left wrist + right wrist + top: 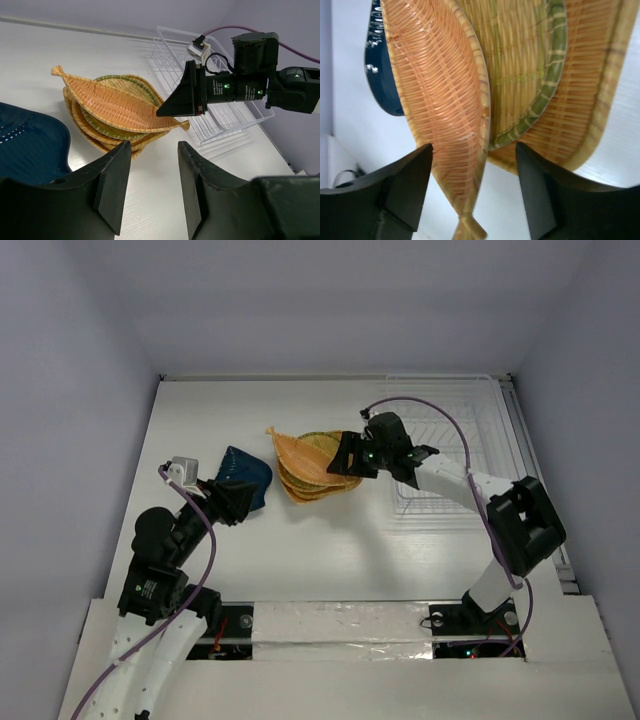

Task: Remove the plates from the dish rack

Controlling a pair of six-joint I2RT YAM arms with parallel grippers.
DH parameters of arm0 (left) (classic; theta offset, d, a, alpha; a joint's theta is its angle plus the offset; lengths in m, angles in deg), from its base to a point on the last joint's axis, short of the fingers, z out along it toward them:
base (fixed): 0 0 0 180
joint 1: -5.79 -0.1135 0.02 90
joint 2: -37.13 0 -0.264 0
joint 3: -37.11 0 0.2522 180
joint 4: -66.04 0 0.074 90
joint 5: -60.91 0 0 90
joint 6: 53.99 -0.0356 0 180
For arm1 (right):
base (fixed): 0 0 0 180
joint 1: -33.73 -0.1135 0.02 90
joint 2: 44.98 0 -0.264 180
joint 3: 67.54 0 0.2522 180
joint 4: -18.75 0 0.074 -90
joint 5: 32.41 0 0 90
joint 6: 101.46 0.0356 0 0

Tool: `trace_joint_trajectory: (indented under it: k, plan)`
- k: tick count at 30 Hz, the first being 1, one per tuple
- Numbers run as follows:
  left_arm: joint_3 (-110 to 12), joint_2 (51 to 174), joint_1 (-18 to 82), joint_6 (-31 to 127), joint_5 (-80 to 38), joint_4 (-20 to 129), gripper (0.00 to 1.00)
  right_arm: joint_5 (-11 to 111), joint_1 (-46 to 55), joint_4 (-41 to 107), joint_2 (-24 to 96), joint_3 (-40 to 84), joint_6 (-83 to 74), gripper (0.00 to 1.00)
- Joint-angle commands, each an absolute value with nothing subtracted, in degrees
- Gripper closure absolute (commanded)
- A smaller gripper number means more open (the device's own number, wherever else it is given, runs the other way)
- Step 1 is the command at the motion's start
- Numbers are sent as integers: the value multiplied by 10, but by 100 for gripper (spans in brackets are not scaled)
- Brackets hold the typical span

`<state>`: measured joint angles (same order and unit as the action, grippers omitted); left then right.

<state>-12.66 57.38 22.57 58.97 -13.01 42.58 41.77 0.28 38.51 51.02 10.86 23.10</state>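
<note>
The leaf-shaped plate (pixel 440 100) lies on top of the stack of woven plates (pixel 100 135) on the table (pixel 300 560), directly in front of the right claw (pixel 473 150). Its long axis runs away from that claw: one narrow end sits between the two fingers, and the other end points away, leaning toward the dark blue plate (pixel 30 145). The fingers stand apart on both sides of the near end and do not press it, so I judge this plate is being set down. The dish rack (pixel 450 410) is behind the claw, and I see no plate in its visible part. The next move calls for pulling straight back along the axis without hooking the narrow end. The left claw (pixel 153 147) is apart too, holding nothing, with the blue plate just beside it.
</note>
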Motion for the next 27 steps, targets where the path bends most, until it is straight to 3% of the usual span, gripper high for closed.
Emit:
trace_joint_trajectory:
  k: [1, 4, 8, 12, 14, 15, 16, 17, 22, 24, 25, 27]
  plan:
    - [-125, 577, 223, 584, -124, 452, 60, 478, -1, 379, 475, 114, 220, 24]
    - [-124, 578, 223, 585, -119, 454, 47, 532, -1, 384, 448, 120, 206, 1]
    - [-125, 581, 218, 585, -119, 454, 28, 610, -1, 388, 391, 125, 184, 0]
    - [-127, 585, 213, 585, -119, 452, 21, 642, -1, 372, 293, 101, 165, 0]
    - [-128, 587, 213, 586, -115, 453, 17, 645, -1, 371, 246, 91, 156, 19]
    - [-129, 588, 213, 586, -111, 454, 14, 644, -1, 364, 189, 71, 153, 42]
    - [-130, 588, 213, 586, -112, 454, 12, 650, -1, 357, 153, 56, 153, 99]
    - [-131, 589, 213, 584, -116, 452, 10, 650, -1, 347, 114, 39, 151, 100]
    - [-157, 595, 213, 583, -126, 451, 8, 718, -1, 383, -123, 1, 120, 100]
    - [-176, 600, 213, 585, -127, 450, 8, 746, -1, 408, -168, 1, 112, 84]
    - [-204, 602, 213, 583, -126, 451, 8, 769, -1, 414, -200, -1, 110, 61]
    - [-244, 610, 213, 579, -130, 444, 8, 796, -1, 431, -224, -3, 116, 34]
